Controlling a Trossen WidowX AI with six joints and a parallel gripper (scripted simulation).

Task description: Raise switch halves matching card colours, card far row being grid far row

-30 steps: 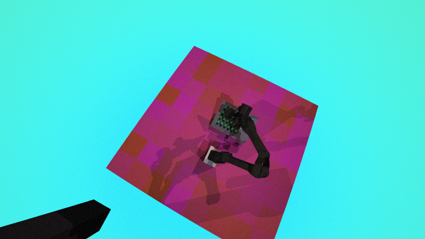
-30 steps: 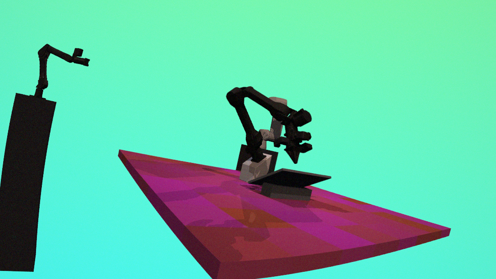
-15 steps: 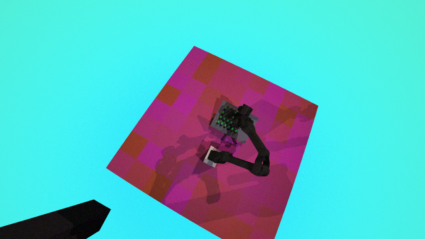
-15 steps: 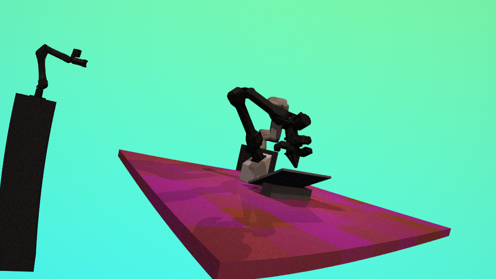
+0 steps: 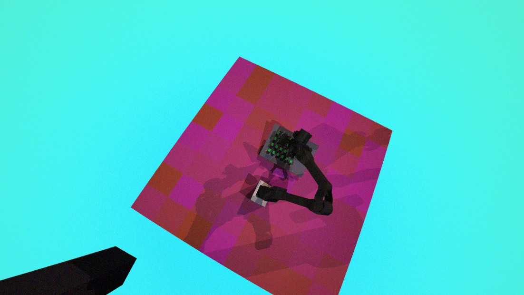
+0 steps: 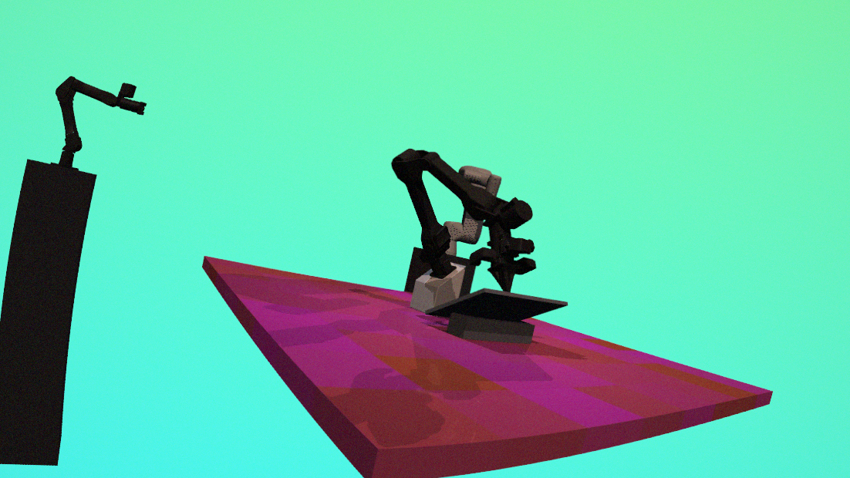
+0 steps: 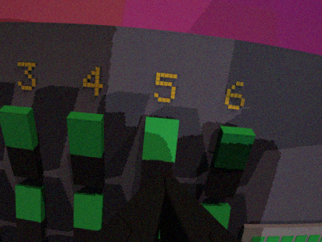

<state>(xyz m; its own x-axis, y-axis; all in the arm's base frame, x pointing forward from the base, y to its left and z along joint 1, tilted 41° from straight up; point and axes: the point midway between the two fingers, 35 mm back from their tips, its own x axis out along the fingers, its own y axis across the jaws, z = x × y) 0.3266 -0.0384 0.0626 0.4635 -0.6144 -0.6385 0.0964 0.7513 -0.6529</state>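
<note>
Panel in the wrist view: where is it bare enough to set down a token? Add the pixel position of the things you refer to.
On the panel (image 5: 301, 169) (image 6: 505, 306) (image 7: 156, 51), between numerals (image 7: 166, 74) and far edge; also right of switch 6, beyond the card (image 7: 289, 228). Crowded: among the switches (image 5: 269, 150) (image 7: 85, 137), especially around the hand (image 5: 292, 142) (image 6: 507, 290) (image 7: 166, 179).
</note>
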